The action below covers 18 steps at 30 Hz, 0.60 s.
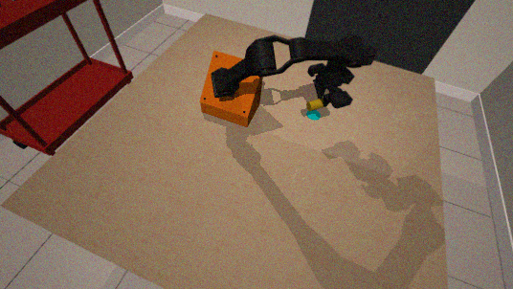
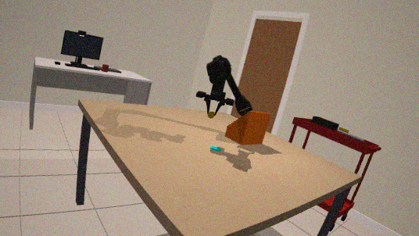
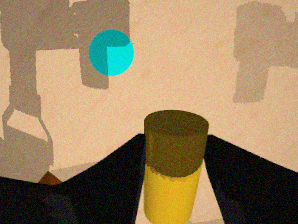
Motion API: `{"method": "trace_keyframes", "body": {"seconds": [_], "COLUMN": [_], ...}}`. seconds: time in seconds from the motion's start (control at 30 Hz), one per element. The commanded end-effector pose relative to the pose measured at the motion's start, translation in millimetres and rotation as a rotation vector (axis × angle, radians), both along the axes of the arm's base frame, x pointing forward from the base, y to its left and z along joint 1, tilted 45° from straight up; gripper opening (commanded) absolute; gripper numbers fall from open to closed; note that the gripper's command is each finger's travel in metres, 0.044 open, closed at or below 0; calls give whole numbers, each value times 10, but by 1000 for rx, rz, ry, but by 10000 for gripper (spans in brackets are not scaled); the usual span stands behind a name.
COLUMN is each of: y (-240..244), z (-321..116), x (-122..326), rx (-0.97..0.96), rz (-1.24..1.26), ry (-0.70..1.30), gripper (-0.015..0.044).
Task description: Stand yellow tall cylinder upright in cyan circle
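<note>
The counter (image 1: 191,191) (image 2: 195,172) is a broad, flat top with straight edges and a tan, faintly speckled, wood-coloured surface. It stands on dark, straight legs (image 2: 81,160), two of which show clearly in the exterior view. A flat cyan circle (image 1: 314,115) (image 2: 215,148) (image 3: 111,53) lies on it, partly in shade. Near the circle, an orange block-shaped base with a sloping face (image 1: 239,111) (image 2: 259,129) rests directly on the counter. Long grey-brown shadows fall across the surface.
</note>
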State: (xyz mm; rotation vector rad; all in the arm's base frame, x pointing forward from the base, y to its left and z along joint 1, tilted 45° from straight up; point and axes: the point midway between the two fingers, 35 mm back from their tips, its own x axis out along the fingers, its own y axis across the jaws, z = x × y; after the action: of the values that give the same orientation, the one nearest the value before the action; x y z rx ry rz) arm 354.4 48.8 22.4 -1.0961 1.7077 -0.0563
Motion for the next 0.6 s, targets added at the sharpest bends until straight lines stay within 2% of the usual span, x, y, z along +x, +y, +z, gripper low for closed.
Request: {"method": "trace_keyframes", "body": {"seconds": [0.0,0.57], "y": [102,472], "z": [-64,-467], "x": [6,-33], "rx": [5,-5], "rz": [45,239], "ry": [39,234], "gripper": [105,105]}}
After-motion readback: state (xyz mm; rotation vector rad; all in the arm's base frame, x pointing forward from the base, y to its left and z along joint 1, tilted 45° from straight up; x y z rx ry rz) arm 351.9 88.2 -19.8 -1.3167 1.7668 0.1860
